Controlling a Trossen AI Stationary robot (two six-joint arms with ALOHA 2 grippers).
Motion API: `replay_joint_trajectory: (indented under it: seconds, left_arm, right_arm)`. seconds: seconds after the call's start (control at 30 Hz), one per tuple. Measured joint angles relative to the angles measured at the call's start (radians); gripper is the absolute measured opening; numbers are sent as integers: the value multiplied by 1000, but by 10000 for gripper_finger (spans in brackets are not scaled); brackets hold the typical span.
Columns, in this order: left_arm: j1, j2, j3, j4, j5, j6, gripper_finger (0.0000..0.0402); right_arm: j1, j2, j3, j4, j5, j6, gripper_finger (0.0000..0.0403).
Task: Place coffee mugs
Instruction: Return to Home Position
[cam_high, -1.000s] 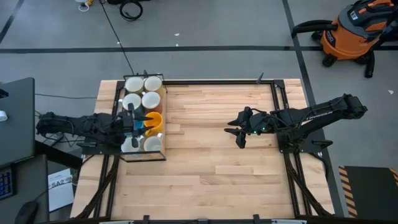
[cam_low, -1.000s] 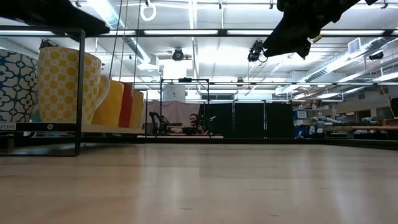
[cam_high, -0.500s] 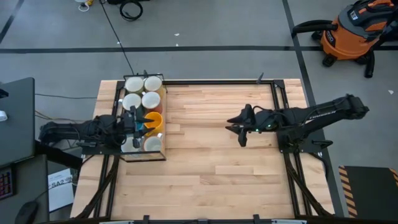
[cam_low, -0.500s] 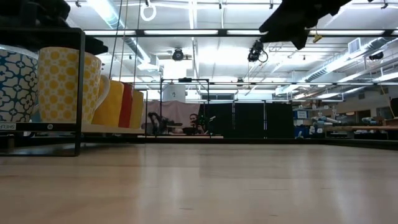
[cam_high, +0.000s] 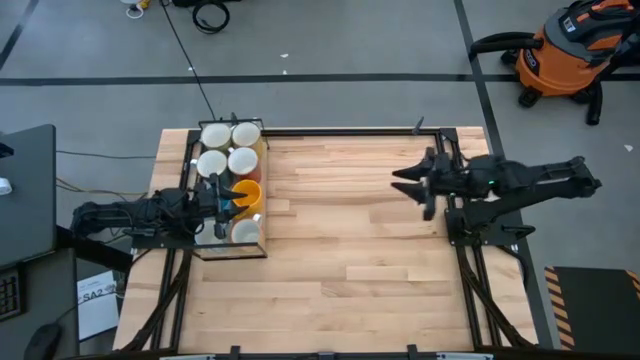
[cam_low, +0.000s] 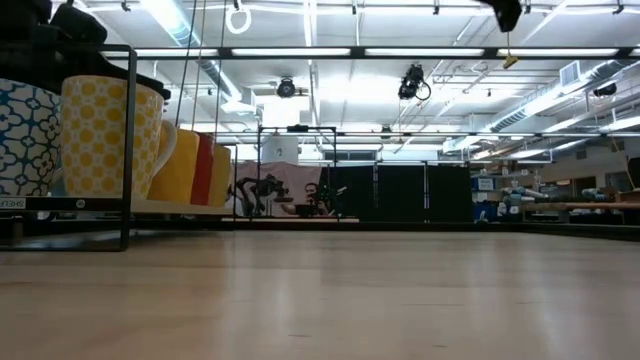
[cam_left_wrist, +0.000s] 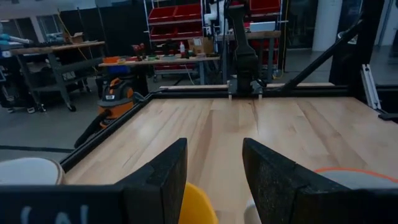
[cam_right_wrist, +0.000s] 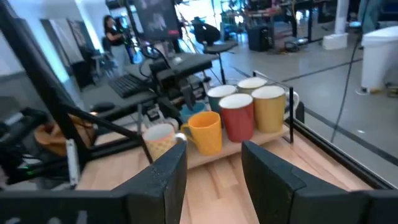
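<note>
Presently found the coffee mugs (cam_high: 243, 160) grouped on the black wire shelf (cam_low: 130, 215) at the left end of the bench (cam_high: 350, 250). Counted from above four pale rims at the far end, an orange mug (cam_high: 247, 193) mid-shelf and further pale rims at the near end, partly hidden by the arm. Recorded at bench level a blue-and-white patterned mug (cam_low: 22, 140) just beside a pale yellow mug (cam_low: 105, 138), both upright, with orange, red and mustard sides lined up behind. Located the left gripper (cam_high: 218, 194) directly over the shelf, above the mugs. Noted its fingers (cam_left_wrist: 163, 180) parted with nothing clamped between them and a yellow rim showing below the gap. Located the right gripper (cam_high: 412, 186) raised over the right part of the bench, well apart from the shelf and facing it. Noted its fingers (cam_right_wrist: 163, 180) only partly open with nothing held.
</note>
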Motion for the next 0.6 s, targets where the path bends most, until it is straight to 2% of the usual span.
replay_joint_trajectory:
  seconds: [0.27,0.6]
  left_arm:
    - [0,0,-5,20,0,31,162]
    - [0,0,-6,21,-1,21,162]
  right_arm:
    - [0,-207,0,-129,-86,2,158]
    - [0,-430,-1,-396,-35,-8,158]
